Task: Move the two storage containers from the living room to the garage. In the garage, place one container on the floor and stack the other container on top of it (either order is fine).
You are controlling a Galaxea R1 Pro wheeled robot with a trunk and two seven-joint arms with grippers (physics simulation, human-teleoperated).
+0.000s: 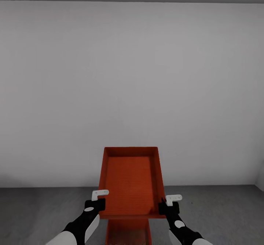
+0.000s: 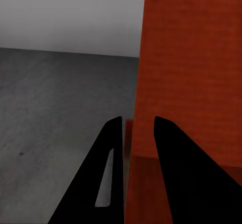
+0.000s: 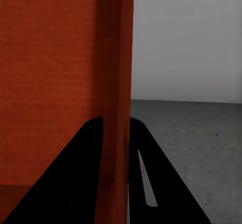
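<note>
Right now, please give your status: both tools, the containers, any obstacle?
Both tools, left and right, shut on upper container walls. Lower container directly beneath, on grey floor. White wall ahead.

Two alike red-orange bins, lidless, smooth walls flaring upward. Upper container held level above the dark grey concrete floor, open side up, interior bare. Lower container directly beneath it, apparently resting on that floor, mostly hidden.

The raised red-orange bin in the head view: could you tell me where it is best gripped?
By its thin upright side walls near the front corners, one gripper from each side, as the left gripper and right gripper pinch the red-orange open-topped bin: too wide for one jaw.
</note>
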